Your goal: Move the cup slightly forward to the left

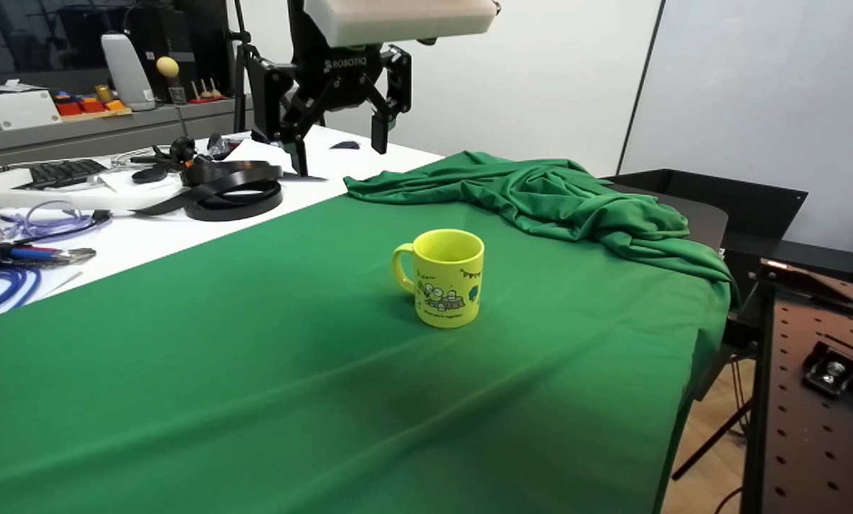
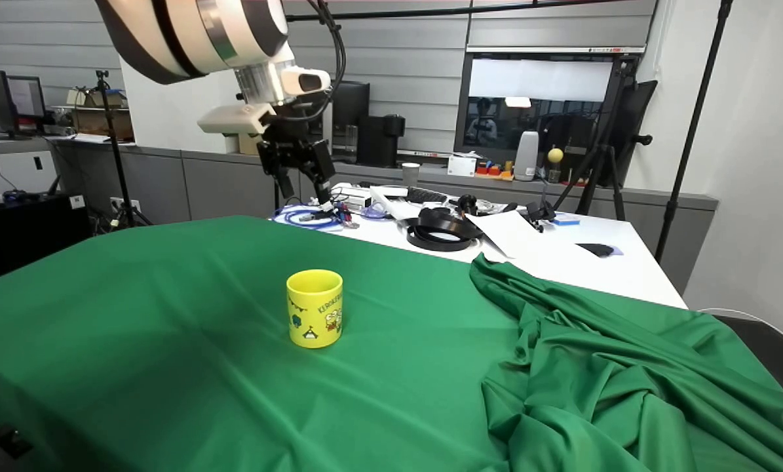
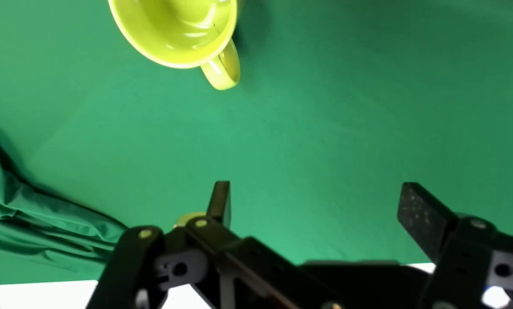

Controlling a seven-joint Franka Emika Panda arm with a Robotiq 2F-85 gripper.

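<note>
The cup is a small bright yellow mug with printed pictures, seen in both exterior views [image 1: 449, 289] [image 2: 315, 313]. It stands upright on the green cloth. Its loop handle points left in an exterior view [image 1: 402, 268]. In the wrist view the cup [image 3: 174, 32] is at the top edge, partly cut off, with its handle pointing down. My gripper [image 1: 339, 148] is in the air above the far side of the cloth, apart from the cup. It also shows in an exterior view [image 2: 305, 191]. In the wrist view the gripper [image 3: 316, 191] has its fingers wide apart with nothing between them.
The green cloth [image 1: 219, 343] covers most of the table, with a bunched heap [image 2: 581, 367] at one side. A black strap roll [image 1: 233, 193], cables [image 1: 55, 225] and a keyboard [image 1: 62, 171] lie on the white table beyond. A perforated metal plate [image 1: 819, 400] stands beside the table.
</note>
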